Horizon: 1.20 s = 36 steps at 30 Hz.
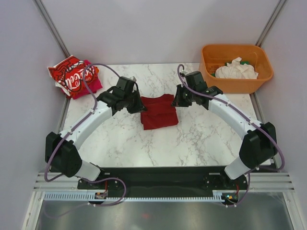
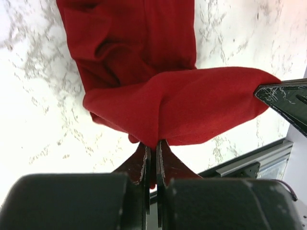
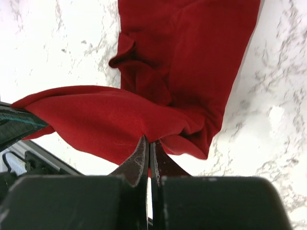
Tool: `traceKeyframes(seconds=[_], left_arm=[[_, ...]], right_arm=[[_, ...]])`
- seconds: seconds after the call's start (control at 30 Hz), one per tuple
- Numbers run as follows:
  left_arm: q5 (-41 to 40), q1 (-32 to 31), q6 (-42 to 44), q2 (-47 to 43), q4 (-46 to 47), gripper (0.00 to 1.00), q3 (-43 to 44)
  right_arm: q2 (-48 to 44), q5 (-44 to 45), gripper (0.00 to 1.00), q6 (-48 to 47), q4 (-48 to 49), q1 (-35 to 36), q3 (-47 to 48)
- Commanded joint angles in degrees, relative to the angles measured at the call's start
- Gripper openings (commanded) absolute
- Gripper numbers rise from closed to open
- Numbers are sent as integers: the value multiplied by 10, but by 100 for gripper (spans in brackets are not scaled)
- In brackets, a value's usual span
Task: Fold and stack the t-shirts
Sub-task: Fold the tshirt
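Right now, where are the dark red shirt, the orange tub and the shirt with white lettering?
dark red t-shirt (image 1: 159, 114), top view, middle of the cloth.
orange tub (image 1: 237, 86), top view, near wall.
lettered red t-shirt (image 1: 72, 76), top view, on the lettering.

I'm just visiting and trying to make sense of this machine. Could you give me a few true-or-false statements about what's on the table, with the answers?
1. The left gripper and the right gripper are each shut on the dark red t-shirt. True.
2. The orange tub is empty. False: a white t-shirt lies in it.
3. The bright red lettered t-shirt lies at the table's far left corner. True.
4. The dark red t-shirt is in the tub. False: it lies on the table.
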Motion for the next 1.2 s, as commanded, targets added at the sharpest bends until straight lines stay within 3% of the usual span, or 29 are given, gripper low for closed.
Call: traceKeyframes(seconds=[0.0,0.3,0.33,0.4,0.43,0.47,0.5,0.53,0.6,0.73,0.83,0.87,0.9,0.97,1.0,1.07,1.1,1.17], left_arm=[[20,17,46,39,1,4,49],[26,57,70,148,2,6,132],[27,63,75,177,2,7,141],[37,84,79,216,2,14,177],[50,91,90,262,0,29,194],[71,105,96,286,-5,71,235],[99,113,103,311,-11,95,262],[135,118,115,340,-25,100,294],[107,123,125,394,-94,100,397],[88,124,137,378,-106,100,445],[52,123,140,335,-103,99,422],[45,121,140,305,-92,95,384],[47,119,140,294,-83,90,348],[51,107,135,264,-64,88,310],[58,97,131,256,-38,84,268],[67,86,123,241,-11,83,230],[72,82,120,236,3,83,214],[75,76,114,237,29,82,182]], right_arm=[[45,3,0,-22,-3,-17,58],[176,-24,0,-36,-10,-47,156],[191,-26,1,-37,-10,-49,167],[246,-26,16,-37,-22,-61,220],[267,-30,39,-38,-25,-65,242],[309,-31,85,-39,-34,-70,294],[330,-6,96,-39,-72,-78,327],[345,4,98,-36,-86,-84,357],[356,22,98,-33,-98,-92,406],[308,77,98,-42,-107,-92,423],[242,75,97,-56,-81,-87,364],[186,29,92,-52,-10,-85,266],[169,-29,79,-45,19,-85,199],[142,-92,62,-24,85,-78,148],[140,-149,46,-17,104,-75,110],[145,-195,31,-2,150,-66,78],[149,-212,19,1,161,-64,53],[161,-232,10,-1,172,-61,27]])
